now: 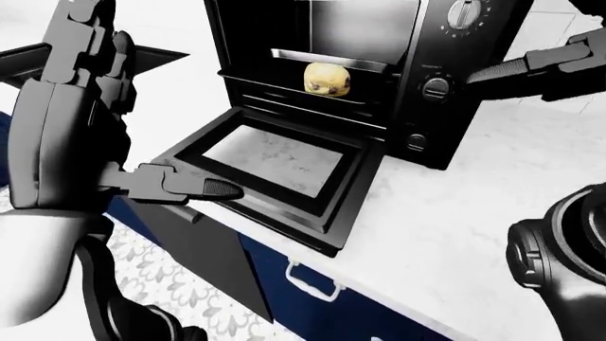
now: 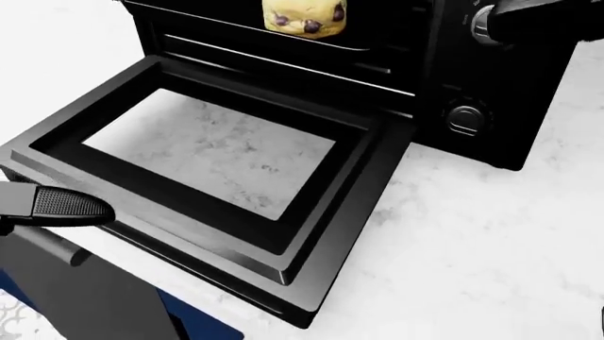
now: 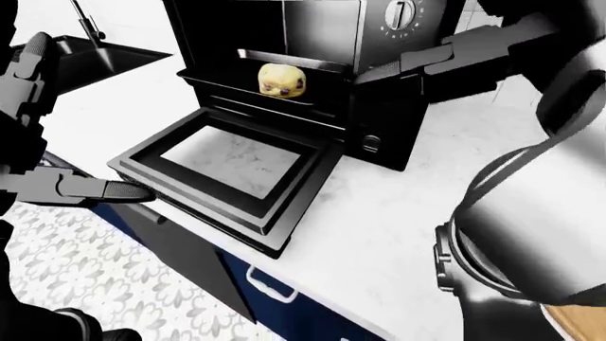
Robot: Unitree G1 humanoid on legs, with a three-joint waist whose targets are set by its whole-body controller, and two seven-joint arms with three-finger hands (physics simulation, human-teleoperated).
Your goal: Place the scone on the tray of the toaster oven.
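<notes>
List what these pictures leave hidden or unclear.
- Scone: its underside is lost in the dark oven, so contact with the tray is unclear in all views.
- Right robot hand: only a fingertip enters the head view; both eye views cut it off, grip unclear.
- Dial markings: too small.

White marbled counter [image 1: 474,206] up top, navy cabinet fronts [image 1: 312,312] below, a dark sink [image 3: 99,53] far left, patterned floor tiles [image 3: 85,263] underneath.

I see the scone [image 3: 281,79], golden with dark chips, sitting upright. It rests on the tray [image 3: 327,65] inside my open toaster oven [image 1: 445,85].
</notes>
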